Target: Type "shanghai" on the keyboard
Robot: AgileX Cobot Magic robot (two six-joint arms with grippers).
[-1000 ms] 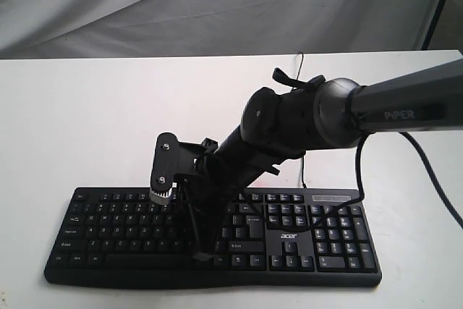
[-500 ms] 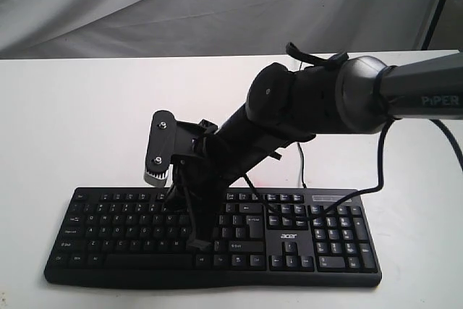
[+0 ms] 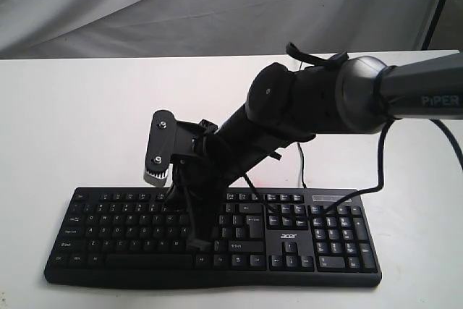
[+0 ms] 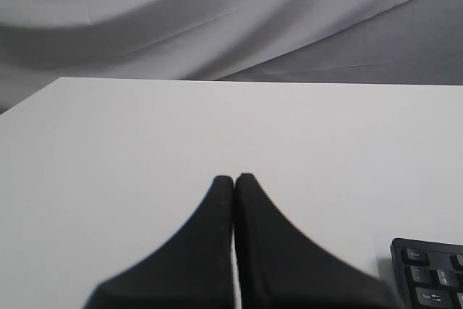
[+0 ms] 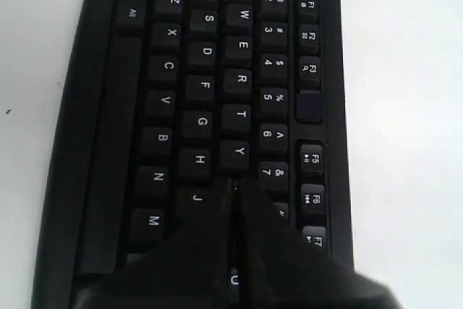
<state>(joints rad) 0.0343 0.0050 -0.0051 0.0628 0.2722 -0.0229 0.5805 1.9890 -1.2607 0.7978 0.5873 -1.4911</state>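
Observation:
The black keyboard point(image 3: 304, 240) lies along the front edge of the white table point(image 3: 79, 113). My right arm reaches across from the right. Its gripper point(image 3: 172, 195) hangs just above the left-middle letter keys. In the right wrist view the right gripper point(image 5: 234, 183) is shut with nothing in it. Its tips hover over the key just after Y point(image 5: 239, 151) in the top letter row, level with J point(image 5: 197, 197). The left gripper point(image 4: 234, 177) is shut and empty above bare table. A corner of the keyboard point(image 4: 430, 280) shows beside it. The left gripper is out of the exterior view.
The right gripper's black fingers reach down toward the keys. An arm cable point(image 3: 380, 171) loops down to the keyboard's back edge. Grey cloth point(image 3: 145, 5) hangs behind the table.
The right gripper rose off the keys and shifted slightly back a second ago. It has held still for the last half second.

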